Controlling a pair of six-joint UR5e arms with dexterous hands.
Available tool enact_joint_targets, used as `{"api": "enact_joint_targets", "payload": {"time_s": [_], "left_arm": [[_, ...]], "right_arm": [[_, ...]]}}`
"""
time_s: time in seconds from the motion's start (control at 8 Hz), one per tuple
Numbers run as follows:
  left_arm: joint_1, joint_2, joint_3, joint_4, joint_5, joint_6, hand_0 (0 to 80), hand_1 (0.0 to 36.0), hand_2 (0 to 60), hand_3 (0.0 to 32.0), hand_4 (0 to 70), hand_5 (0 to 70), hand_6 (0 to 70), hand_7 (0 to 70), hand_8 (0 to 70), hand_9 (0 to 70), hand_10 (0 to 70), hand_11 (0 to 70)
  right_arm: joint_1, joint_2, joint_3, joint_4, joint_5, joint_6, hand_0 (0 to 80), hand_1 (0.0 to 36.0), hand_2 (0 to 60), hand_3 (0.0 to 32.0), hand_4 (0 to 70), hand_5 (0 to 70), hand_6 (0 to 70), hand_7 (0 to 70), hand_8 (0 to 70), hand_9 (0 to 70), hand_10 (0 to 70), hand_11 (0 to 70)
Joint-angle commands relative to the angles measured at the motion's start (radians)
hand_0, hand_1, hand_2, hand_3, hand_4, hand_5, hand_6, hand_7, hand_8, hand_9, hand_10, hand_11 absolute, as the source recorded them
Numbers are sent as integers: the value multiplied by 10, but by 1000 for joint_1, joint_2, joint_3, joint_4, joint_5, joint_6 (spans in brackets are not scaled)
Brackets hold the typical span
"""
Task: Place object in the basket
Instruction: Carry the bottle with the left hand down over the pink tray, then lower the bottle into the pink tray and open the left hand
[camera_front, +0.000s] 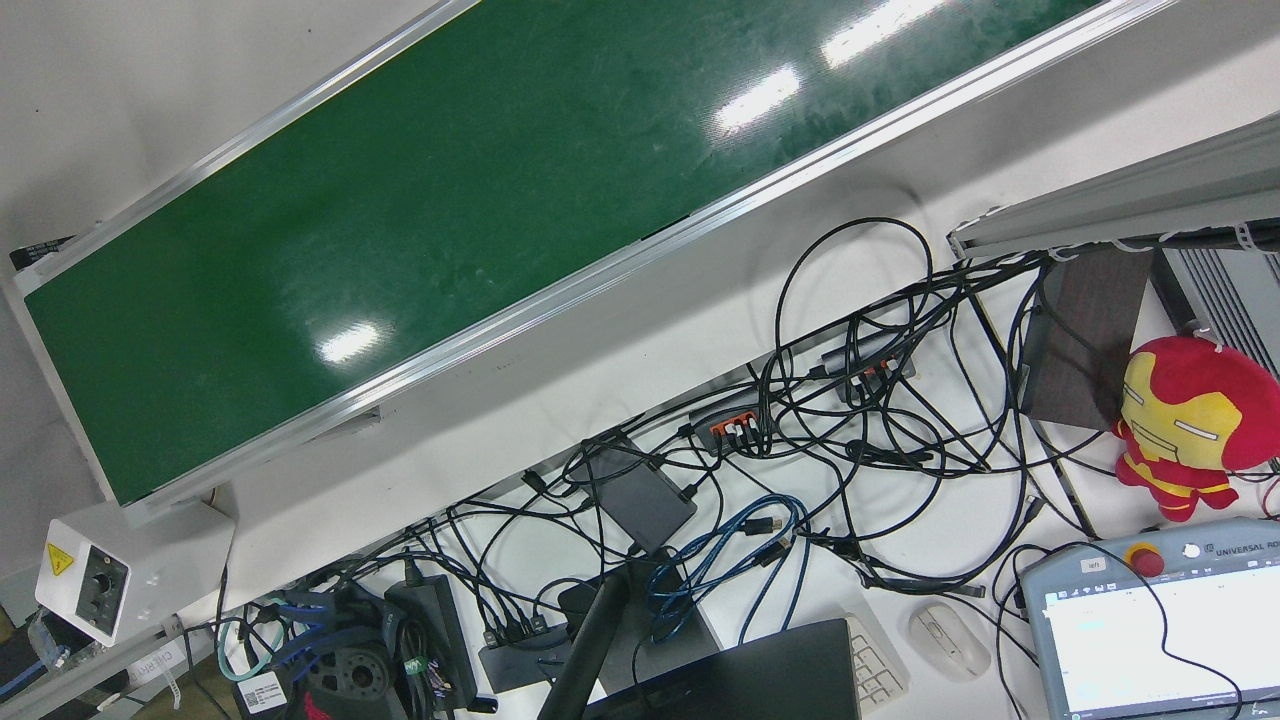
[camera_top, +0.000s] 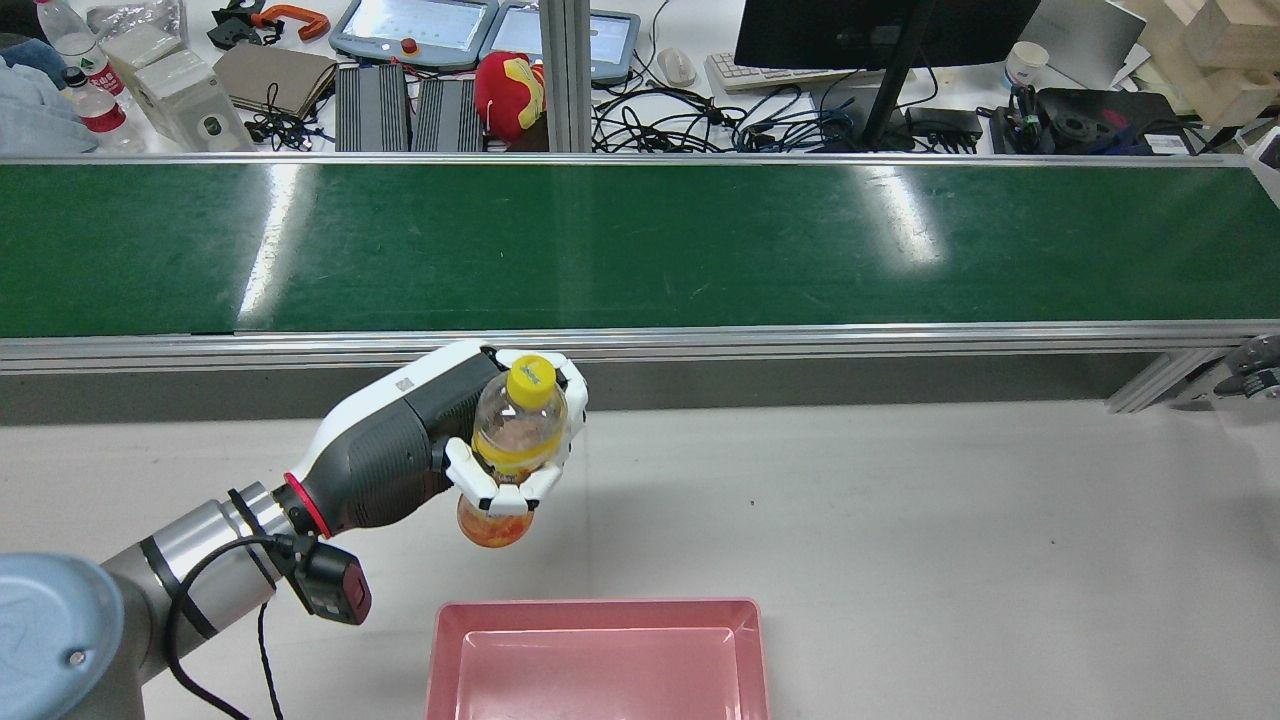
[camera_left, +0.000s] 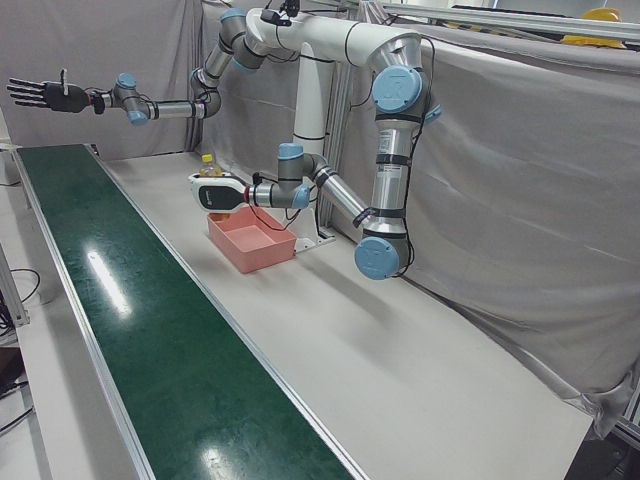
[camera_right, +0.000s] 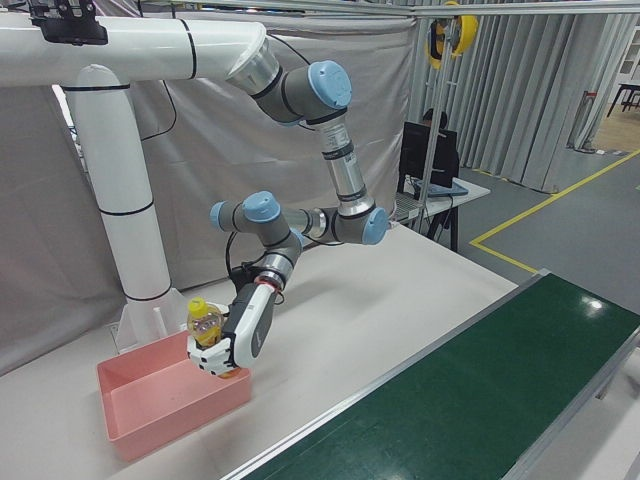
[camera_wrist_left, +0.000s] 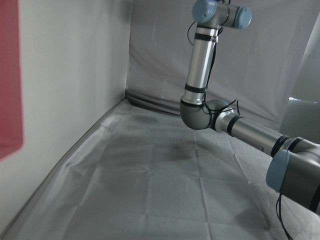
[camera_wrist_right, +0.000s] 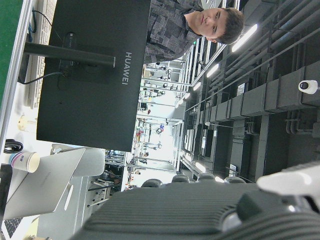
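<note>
Left hand (camera_top: 515, 440) has its fingers wrapped round a small clear drink bottle (camera_top: 512, 440), yellow cap (camera_top: 530, 378) up, orange-yellow label visible between the fingers. Bottle sits roughly upright in the grasp, base poking out below the hand.

Landmark: pink basket (camera_top: 598, 612) on the white table (camera_top: 950, 520). In the rear view the bottle hangs in the air beyond the basket's far rim, toward the green conveyor belt (camera_top: 700, 245), and over toward the basket's left corner. Right-front view shows the same: hand (camera_right: 225, 350) and bottle (camera_right: 205, 325) above the belt-side edge of the basket (camera_right: 150, 415), clear of it, not touching. Basket looks empty as far as the views show.

Right hand (camera_left: 45, 95) is high up and well away from the basket, out at the far end of the belt, fingers spread and holding nothing. Judged parked so it stays out of the left arm's way.

Judgement: carry phase, bottle lifted, drop not yet made. The side grasp around the body probably keeps the cap free and the bottle steady. Next move calls for bringing the hand in over the basket's interior and lowering before letting go; released from here the bottle could strike the rim or roll onto the table
</note>
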Motion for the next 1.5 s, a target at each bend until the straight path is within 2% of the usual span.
{"api": "enact_joint_targets", "payload": {"time_s": [0.0,0.12,0.25,0.38,0.5,0.62,0.75,0.88,1.0,1.12,1.25,1.38], "left_arm": [[184,46,-61,75,-11,124,797,360,600,0,596,700,612,649,700,700,515,700],[258,62,-49,54,-49,180,759,360,600,0,572,700,589,621,700,700,517,700],[301,77,-38,52,-101,194,623,360,600,0,592,700,585,582,700,700,481,694],[318,98,-15,45,-106,195,567,360,600,0,588,700,507,475,700,700,433,623],[329,121,0,29,-106,195,515,360,600,0,507,700,320,338,588,700,377,544],[327,134,0,29,-104,193,460,360,600,0,276,700,117,188,410,527,272,411],[327,135,0,31,-103,191,447,360,600,0,99,651,43,139,286,388,260,401],[329,135,0,29,-101,190,426,360,600,0,27,583,0,62,255,333,213,334],[324,135,-3,29,-100,188,333,358,600,18,40,423,0,38,212,272,142,227],[324,135,-4,29,-100,188,655,36,0,76,13,275,0,0,116,140,79,132],[324,135,-4,29,-98,188,696,30,0,104,0,247,0,0,96,115,66,115],[324,135,-4,29,-98,188,692,33,0,110,0,238,0,0,85,101,61,108]], "right_arm": [[0,0,0,0,1,0,0,0,0,0,0,0,0,0,0,0,0,0],[0,0,0,0,0,0,0,0,0,0,0,0,0,0,0,0,0,0],[0,0,-2,0,1,0,0,0,0,0,0,0,0,0,0,0,0,0],[0,0,-2,0,1,0,0,0,0,0,0,0,0,0,0,0,0,0],[0,0,-2,0,0,0,0,0,0,0,0,0,0,0,0,0,0,0],[0,0,-2,0,1,0,0,0,0,0,0,0,0,0,0,0,0,0],[0,0,-2,0,0,0,0,0,0,0,0,0,0,0,0,0,0,0],[0,0,-2,0,1,0,0,0,0,0,0,0,0,0,0,0,0,0],[0,0,-2,0,0,2,0,0,0,0,0,0,0,0,0,0,0,0],[0,0,-2,0,1,0,0,0,0,0,0,0,0,0,0,0,0,0],[0,0,-2,0,0,0,0,0,0,0,0,0,0,0,0,0,0,0],[0,0,-2,0,0,0,0,0,0,0,0,0,0,0,0,0,0,0]]}}
